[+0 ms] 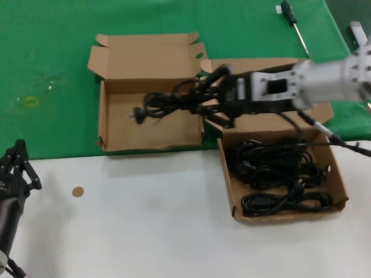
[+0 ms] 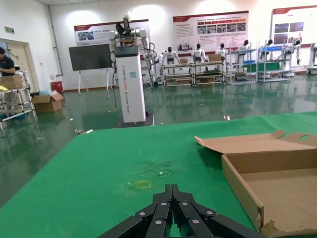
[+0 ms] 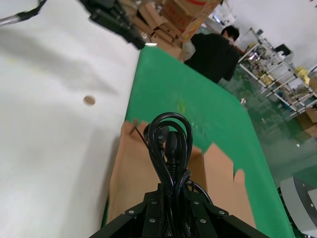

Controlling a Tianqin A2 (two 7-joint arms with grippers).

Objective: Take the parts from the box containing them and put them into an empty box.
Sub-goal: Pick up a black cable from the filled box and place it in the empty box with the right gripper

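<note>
My right end effector point(image 1: 215, 92) is clamping a coiled black cable point(image 1: 168, 104), holding it over the smaller cardboard box point(image 1: 116, 136) with the bundle hanging inside its walls. Just beside it, the wider cardboard box point(image 1: 342, 188) is keeping more black cables point(image 1: 278, 168) in a pile. Both boxes are sitting on the counter point(image 1: 145, 231), the wider one across the edge of the green mat point(image 1: 52, 69). My left end effector point(image 1: 17, 168) is idling at the counter's near left corner, fingers drawn together.
</note>
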